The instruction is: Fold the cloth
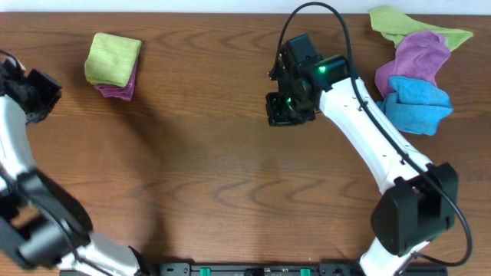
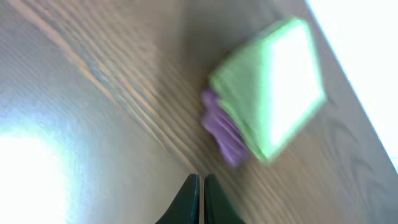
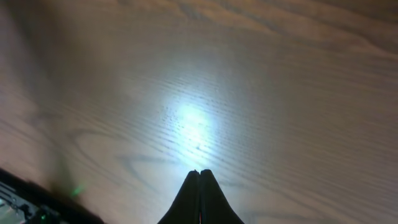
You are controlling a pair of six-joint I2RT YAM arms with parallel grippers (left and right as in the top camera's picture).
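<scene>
Right arm (image 1: 360, 123) reaches over mid-table. Right jaws are together with nothing between them, above bare wood of the table (image 1: 192, 176). Left arm (image 1: 15, 138) is at the 9 o'clock edge. Left jaws are also together and empty, near the stack but clear of it.

Farther out, at 10 o'clock, the cloth (image 1: 112, 57) is lime-green, folded to a compact square, lying on a folded purple cloth (image 1: 119, 90) that shows beneath. Left wrist view is blurred and I can make out no tag.

Far 2 o'clock is a loose heap: crumpled green cloth (image 1: 414, 27), crumpled purple cloth (image 1: 418, 57), blue cloth (image 1: 418, 103).

Judgement: the fold looks finished and the cloth is stacked. At most the edges may want squaring.
</scene>
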